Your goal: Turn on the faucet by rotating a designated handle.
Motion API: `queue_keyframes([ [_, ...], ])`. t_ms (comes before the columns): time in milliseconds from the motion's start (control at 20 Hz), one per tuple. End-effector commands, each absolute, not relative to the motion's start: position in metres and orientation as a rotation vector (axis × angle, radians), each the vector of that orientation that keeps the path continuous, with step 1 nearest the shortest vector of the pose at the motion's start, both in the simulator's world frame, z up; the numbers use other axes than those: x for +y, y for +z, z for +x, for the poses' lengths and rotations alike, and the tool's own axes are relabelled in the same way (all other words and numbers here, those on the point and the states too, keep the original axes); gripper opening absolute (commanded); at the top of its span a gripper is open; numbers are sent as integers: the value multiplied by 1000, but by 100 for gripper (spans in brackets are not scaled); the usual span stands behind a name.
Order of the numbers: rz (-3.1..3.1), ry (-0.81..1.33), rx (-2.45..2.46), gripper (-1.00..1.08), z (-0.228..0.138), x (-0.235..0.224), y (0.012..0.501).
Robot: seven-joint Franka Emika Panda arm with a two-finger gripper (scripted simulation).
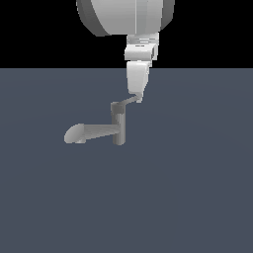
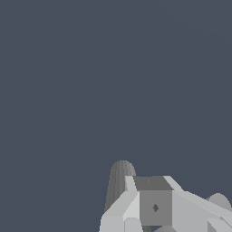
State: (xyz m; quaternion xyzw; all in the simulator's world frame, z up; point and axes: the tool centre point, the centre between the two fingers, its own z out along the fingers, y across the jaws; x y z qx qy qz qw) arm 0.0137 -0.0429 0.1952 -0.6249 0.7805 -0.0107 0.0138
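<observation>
Overall, flat slate floor (image 1: 197, 197), black backdrop; claw (image 1: 139, 98) at handle (image 1: 129, 102), spread unclear.

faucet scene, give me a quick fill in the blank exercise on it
1. In the exterior view the faucet spout points toward that view's ____.
2. The handle slants out from the ____ of the post.
3. The gripper sits at the handle's ____ end.
4. The spout ends in a rounded ____.

Missing words: left; top; outer; bulb
</observation>
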Motion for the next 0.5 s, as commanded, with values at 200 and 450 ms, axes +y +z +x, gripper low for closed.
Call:
queue_keyframes([
  [200,-1948,-23,2434,-100,4,-35,192],
  [450,-1949,-17,2441,-100,-8,-24,189],
])
